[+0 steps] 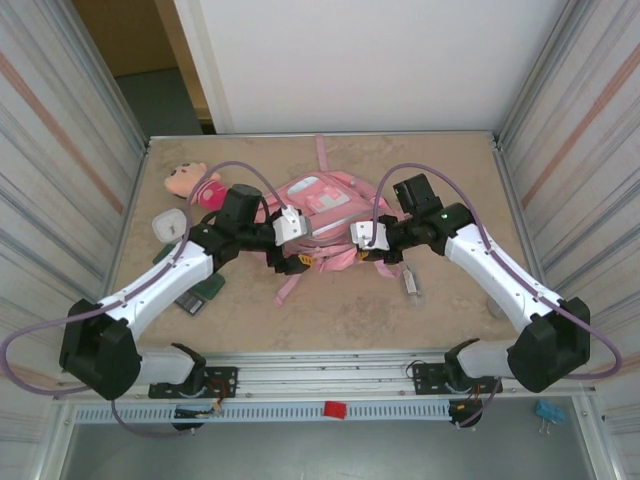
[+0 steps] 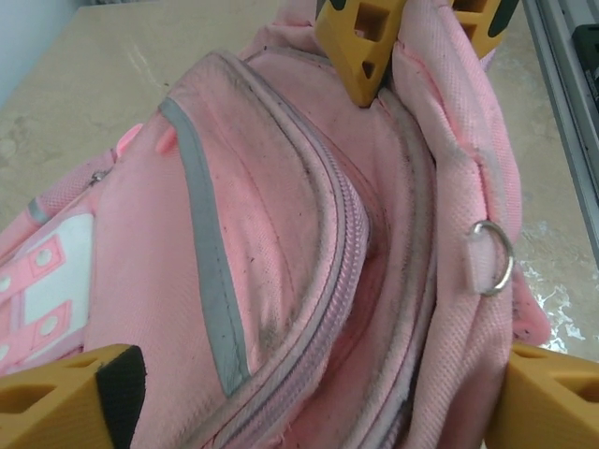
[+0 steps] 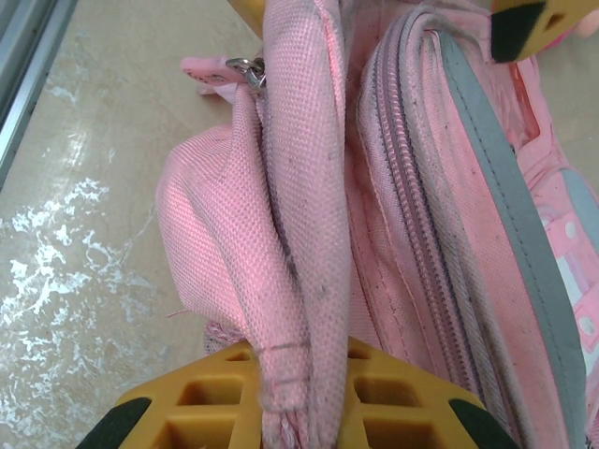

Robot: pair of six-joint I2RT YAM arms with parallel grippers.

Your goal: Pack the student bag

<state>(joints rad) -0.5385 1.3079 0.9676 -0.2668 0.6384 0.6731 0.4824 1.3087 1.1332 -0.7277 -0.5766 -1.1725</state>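
On the beige table (image 1: 450,310), the large pink fabric backpack (image 1: 325,200) is being clamped by a fold in the right gripper (image 3: 290,402); the wide-spread left gripper (image 2: 309,393) is best being closed squarely on the zipper (image 2: 344,253) edge.

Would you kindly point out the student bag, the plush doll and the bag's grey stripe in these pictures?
student bag (image 1: 323,193), top view, its white front panel.
plush doll (image 1: 185,180), top view, its face.
grey stripe (image 2: 208,271), left wrist view, mid-length of the stripe.
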